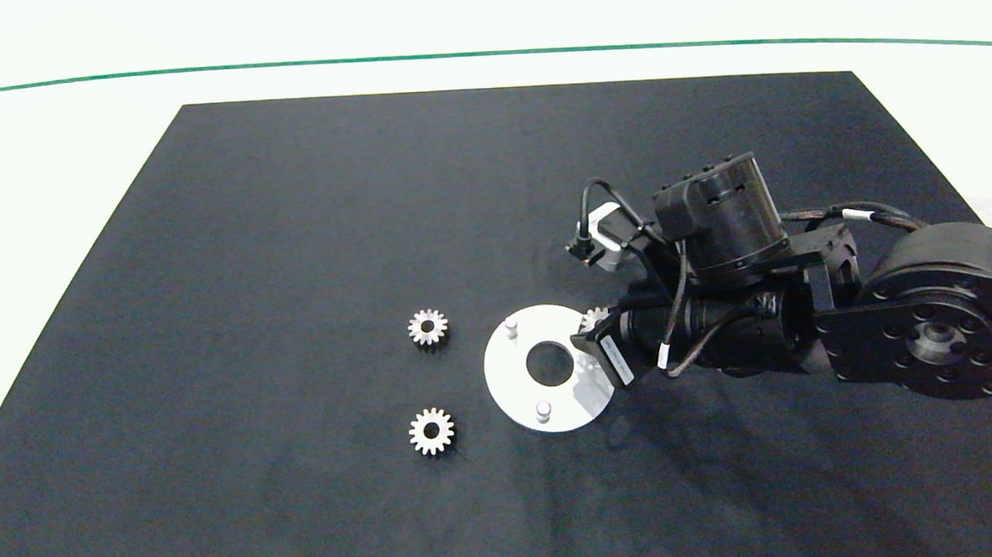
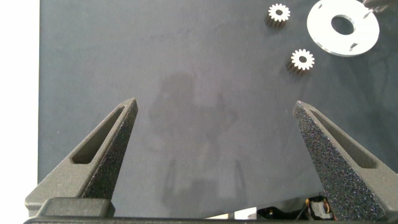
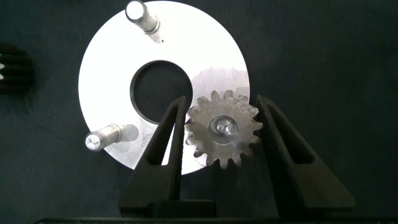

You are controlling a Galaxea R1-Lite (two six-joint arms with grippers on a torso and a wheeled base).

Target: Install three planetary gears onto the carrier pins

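Between right gripper fingers: gear on pin.

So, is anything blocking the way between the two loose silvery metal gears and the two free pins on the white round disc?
Nothing visible: bare black mat separates both gears from the free pins.

Head overhead, far; right wrist close above white disc; left wrist distant, shares disc.

In the head view the dark right arm covers the right gripper, most of the small silvery toothed metal gear and the flat white round disc's third short cylindrical pin.
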